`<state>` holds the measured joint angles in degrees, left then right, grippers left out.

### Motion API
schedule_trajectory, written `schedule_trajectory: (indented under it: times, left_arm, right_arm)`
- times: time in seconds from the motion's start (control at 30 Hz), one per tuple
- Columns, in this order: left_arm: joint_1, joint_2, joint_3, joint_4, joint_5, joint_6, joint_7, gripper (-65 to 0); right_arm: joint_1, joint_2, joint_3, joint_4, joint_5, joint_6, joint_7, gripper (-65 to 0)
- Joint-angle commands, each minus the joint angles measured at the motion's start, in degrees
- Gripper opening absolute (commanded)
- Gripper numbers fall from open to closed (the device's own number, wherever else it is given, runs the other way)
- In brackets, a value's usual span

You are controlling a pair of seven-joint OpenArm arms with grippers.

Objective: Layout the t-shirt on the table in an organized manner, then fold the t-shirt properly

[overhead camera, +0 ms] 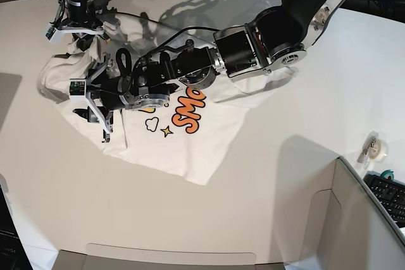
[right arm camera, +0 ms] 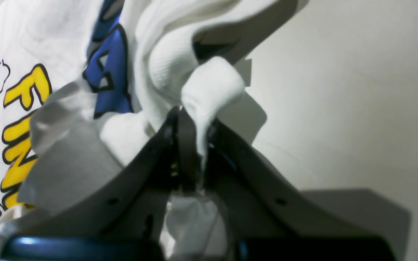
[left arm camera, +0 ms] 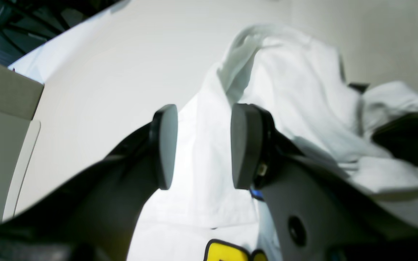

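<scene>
A robotics lab or test bench, by the look of it. Two black mechanical arms reach over a very large smooth off-white tabletop [overhead camera: 266, 175] with a curved edge. A grey cardboard box [overhead camera: 354, 219] stands well away from the jaws at the near corner, with a black computer keyboard [overhead camera: 389, 194] and a small tape roll [overhead camera: 374, 147] beside it, and dark cables [left arm camera: 16, 25] hang beyond the table's edge.
</scene>
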<state>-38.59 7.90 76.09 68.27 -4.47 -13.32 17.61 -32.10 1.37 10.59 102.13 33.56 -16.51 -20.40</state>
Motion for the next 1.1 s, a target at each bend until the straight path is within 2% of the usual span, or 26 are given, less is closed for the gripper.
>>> schedule_trajectory:
  times: [0.0,0.17,0.23,0.33,0.6,0.73,0.87,1.07]
  left_arm:
    - [-1.5,1.1,-0.4,1.0,-0.1,0.9,-2.4,-41.0]
    - [-2.2,1.1,4.7,1.0,-0.1,4.7,-3.1,-41.0]
    - [-2.2,1.1,6.8,1.0,-0.1,6.1,-5.1,-41.0]
    - [-2.2,1.1,7.9,1.0,-0.1,8.3,-6.8,-41.0]
    - [-2.2,1.1,7.6,1.0,-0.1,8.4,-5.8,-40.9]
    - [-2.1,1.1,7.8,1.1,-0.1,8.4,-2.8,-40.9]
    - [-1.8,1.1,8.0,1.3,-0.1,8.3,-2.4,-40.9]
    - [-1.0,1.1,8.1,2.8,-0.1,8.1,-0.9,-40.9]
  right_arm:
    - [-4.3,-1.2,-1.5,-3.7,1.6,-6.1,-22.9,-65.0]
    - [-6.0,-1.2,-2.7,-3.7,1.6,-6.1,-22.9,-65.0]
    - [-6.5,-1.2,-2.9,-3.6,1.0,-6.1,-22.9,-65.0]
    - [-7.3,-1.2,-5.2,-3.4,-2.7,-6.1,-22.9,-65.0]
    - [-6.6,-1.3,-17.6,-3.4,-12.6,-6.2,-22.9,-65.0]
    - [-4.3,-1.2,-22.2,-4.9,-13.1,-6.2,-22.9,-65.0]
    - [-1.4,-1.1,-25.1,-7.8,-13.1,-6.2,-22.9,-65.0]
    - [2.8,1.6,-29.9,-12.6,-13.1,-6.3,-22.9,-65.0]
